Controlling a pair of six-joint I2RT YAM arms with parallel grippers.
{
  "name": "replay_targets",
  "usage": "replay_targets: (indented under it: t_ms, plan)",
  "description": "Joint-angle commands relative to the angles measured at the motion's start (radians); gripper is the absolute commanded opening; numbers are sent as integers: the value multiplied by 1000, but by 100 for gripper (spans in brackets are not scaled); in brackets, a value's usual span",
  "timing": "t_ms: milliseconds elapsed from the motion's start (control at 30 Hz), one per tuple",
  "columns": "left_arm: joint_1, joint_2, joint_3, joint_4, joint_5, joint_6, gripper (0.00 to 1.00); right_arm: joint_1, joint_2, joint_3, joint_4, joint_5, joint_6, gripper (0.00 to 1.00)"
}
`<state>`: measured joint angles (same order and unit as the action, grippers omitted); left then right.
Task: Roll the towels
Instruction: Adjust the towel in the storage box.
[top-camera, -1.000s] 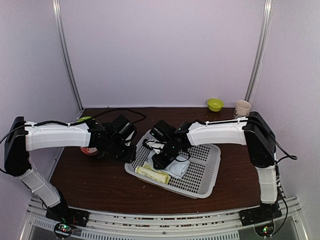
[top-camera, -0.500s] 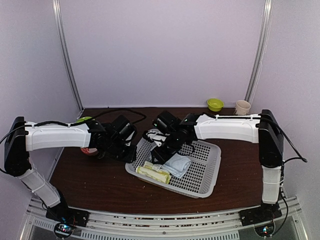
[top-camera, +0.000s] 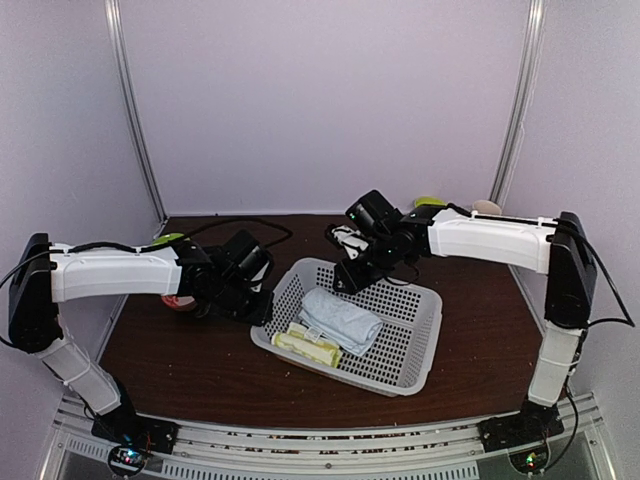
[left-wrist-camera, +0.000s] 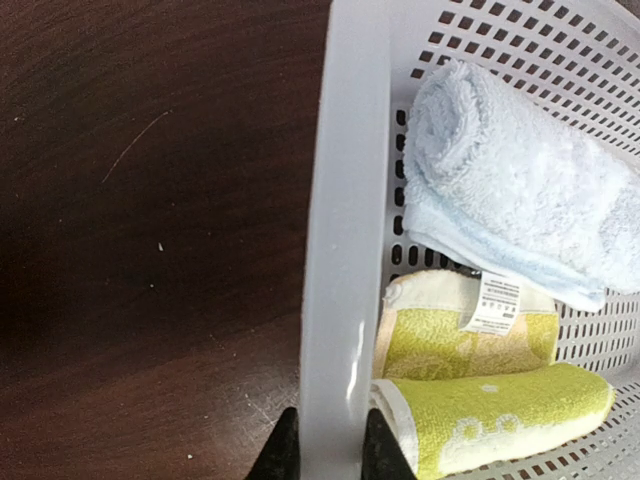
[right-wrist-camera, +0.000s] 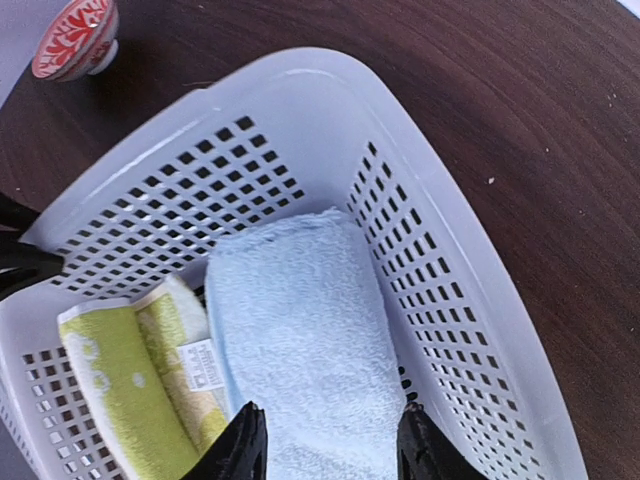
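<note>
My left pincer (left-wrist-camera: 328, 447) clamped the basket rim (left-wrist-camera: 345, 200), its fingertips cropped; my right pincer (right-wrist-camera: 326, 440) hung spread and empty above the blue towel (right-wrist-camera: 300, 340).

Green towel (left-wrist-camera: 500, 415) tag (left-wrist-camera: 497, 300) — txt illegible

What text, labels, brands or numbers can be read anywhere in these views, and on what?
Sewn-in white tag on the lime-green towel: it carries printed lines, but they are too small and blurred to read.
No other words, numbers or signs show in any view.
</note>
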<state>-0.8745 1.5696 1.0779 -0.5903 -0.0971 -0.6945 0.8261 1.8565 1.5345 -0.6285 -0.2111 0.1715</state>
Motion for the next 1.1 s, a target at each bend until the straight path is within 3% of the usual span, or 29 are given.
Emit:
replay_targets:
  t_ms: [0,567,867,1067]
  plan:
    - [-12,57,-46,-77,9,-9,0,-7,80,1,3,16,6,45]
    - [-13,70,-30,-78,30,-18,0,60,229,25,-28,80,-48,48]
    - [-14,68,-39,-82,31,-33,0,101,183,-22,28,116,-75,1]
    - [-20,64,-42,-81,25,-43,0,137,159,-31,62,43,-88,0]
